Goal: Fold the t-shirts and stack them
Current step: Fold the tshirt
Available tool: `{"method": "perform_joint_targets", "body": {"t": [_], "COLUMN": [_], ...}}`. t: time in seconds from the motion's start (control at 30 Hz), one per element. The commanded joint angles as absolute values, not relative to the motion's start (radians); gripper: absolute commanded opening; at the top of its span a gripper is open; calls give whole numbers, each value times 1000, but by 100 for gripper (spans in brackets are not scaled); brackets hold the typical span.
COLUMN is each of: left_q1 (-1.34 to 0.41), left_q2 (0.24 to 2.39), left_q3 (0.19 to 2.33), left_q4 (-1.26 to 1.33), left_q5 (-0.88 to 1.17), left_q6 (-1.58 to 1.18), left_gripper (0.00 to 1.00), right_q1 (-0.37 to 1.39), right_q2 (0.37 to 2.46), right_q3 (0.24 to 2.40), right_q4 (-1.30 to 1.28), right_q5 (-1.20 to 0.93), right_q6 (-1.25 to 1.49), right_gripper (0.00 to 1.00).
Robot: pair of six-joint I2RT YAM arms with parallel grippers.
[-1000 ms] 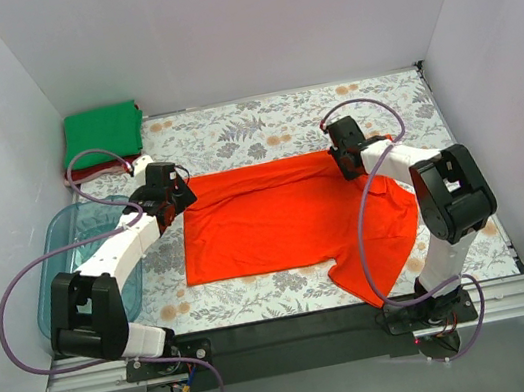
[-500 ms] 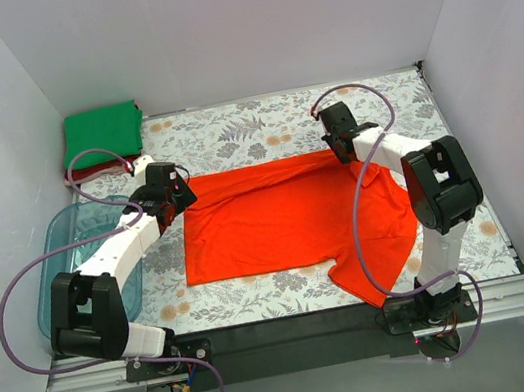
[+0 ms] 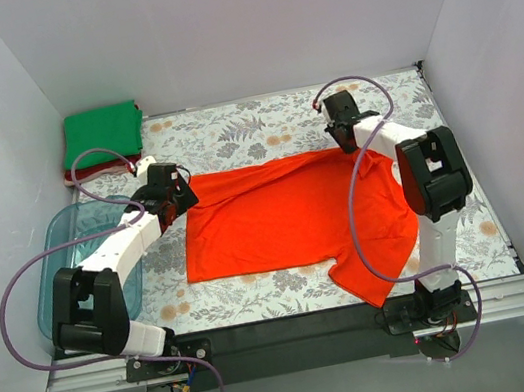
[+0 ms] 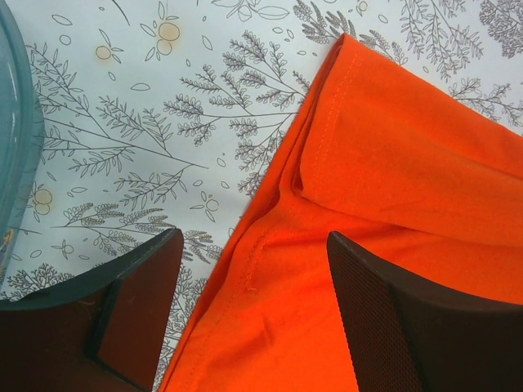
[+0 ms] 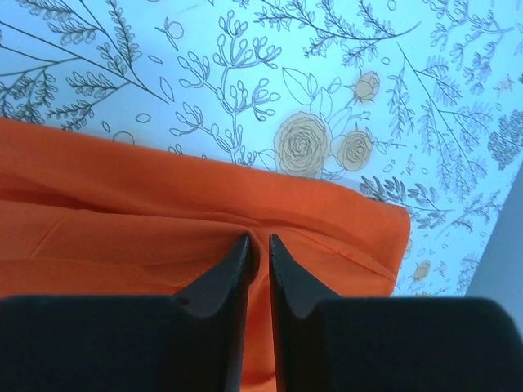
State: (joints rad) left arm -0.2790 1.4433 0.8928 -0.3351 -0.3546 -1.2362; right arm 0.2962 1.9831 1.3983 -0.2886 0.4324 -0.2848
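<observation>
The bright orange-red t-shirt [image 3: 286, 217] lies spread on the flowered table, with one sleeve trailing at the near right. My left gripper [image 3: 174, 203] is open, and its fingers straddle the shirt's left hem [image 4: 253, 245] just above the cloth. My right gripper [image 3: 346, 143] is shut on a pinch of the shirt near its far right corner [image 5: 259, 241]. The orange cloth fills the lower half of the right wrist view [image 5: 122, 204]. A green folded t-shirt [image 3: 104, 132] lies on a dark red one [image 3: 85, 170] in the far left corner.
A clear blue plastic tub [image 3: 78, 249] stands at the left edge beside my left arm, and its rim shows in the left wrist view [image 4: 12, 122]. White walls close in the table on three sides. Purple cables loop off both arms.
My right gripper has moved toward the far wall, drawing the shirt's far right edge with it. The left arm has barely moved.
</observation>
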Motion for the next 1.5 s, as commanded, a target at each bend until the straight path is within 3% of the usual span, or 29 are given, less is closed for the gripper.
{"method": "perform_joint_targets", "body": {"t": [0.0,0.13,0.6,1.13,1.47], "left_q1": [-281,-281,-281,-281,-281], "left_q2": [1447,1450,1451,1457,1456], "left_q3": [908,908,910,911,911], "left_q4": [-328,-330,-331,-334,-334], "left_q5": [-350,-341,-331,-321,-322], "left_q6": [-1223,-1223,-1223,-1223,-1221], "left_gripper": [70,70,70,70,70], "right_q1": [291,298,382,413,413], "right_q2": [1976,1905,1756,1847,1910], "right_q3": [1460,1415,1237,1186,1227], "right_q4": [-330,-328,-288,-195,-167], "right_q5": [342,240,173,423,472], "right_q6": [-252,-192,-252,-273,-290], "right_gripper": [21,22,22,28,33]}}
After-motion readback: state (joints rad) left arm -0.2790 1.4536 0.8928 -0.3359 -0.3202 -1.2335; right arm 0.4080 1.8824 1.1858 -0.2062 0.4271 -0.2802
